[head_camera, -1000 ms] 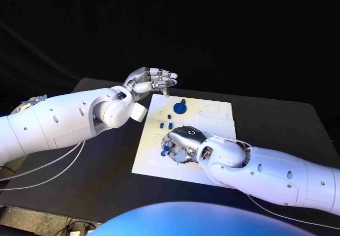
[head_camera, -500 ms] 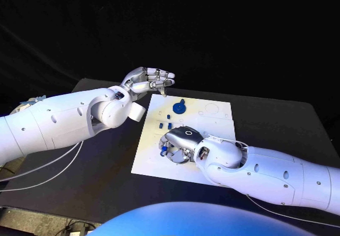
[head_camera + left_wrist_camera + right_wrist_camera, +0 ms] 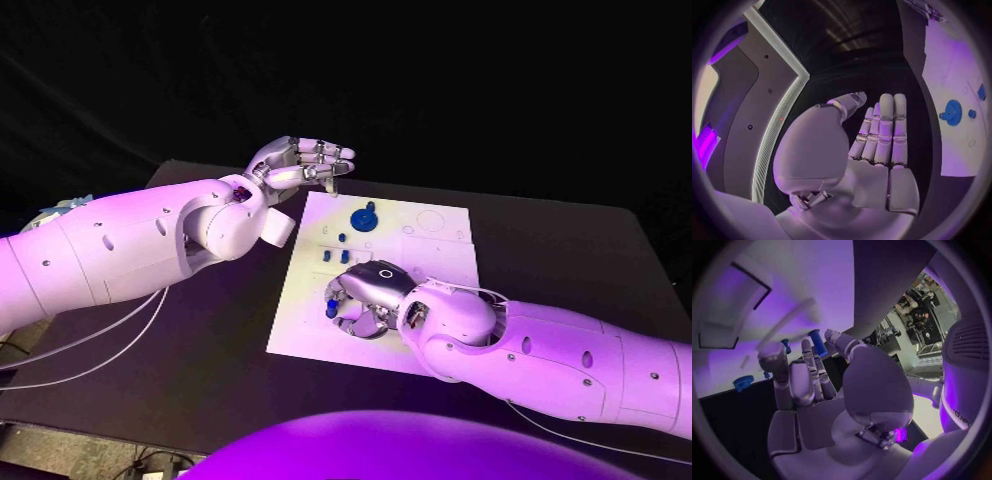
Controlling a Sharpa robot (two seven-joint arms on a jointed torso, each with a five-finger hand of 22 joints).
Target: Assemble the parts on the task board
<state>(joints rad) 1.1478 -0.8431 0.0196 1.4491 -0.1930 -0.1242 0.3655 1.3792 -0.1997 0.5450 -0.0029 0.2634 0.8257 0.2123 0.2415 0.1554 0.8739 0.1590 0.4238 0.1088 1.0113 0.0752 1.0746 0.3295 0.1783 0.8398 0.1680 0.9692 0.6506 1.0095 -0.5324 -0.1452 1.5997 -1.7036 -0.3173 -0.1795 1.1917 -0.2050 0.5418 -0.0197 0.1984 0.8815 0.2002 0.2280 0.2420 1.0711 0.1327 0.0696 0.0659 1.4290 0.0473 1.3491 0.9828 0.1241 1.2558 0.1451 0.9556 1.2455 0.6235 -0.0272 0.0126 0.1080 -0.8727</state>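
The white task board [image 3: 418, 262] lies flat in the middle of the black table [image 3: 577, 250]. The right hand [image 3: 364, 297] sits low over the board's near part, loosening its hold on a small blue part [image 3: 817, 342] in its fingertips. The part sticks up past them, toward the board. The left hand [image 3: 303, 163] is part open and empty, off the board's far corner, so the right hand is nearer.

task board [image 3: 433, 250]: matt white plate | parts [image 3: 366, 217]: smooth blue plastic | table [image 3: 577, 250]: matt black
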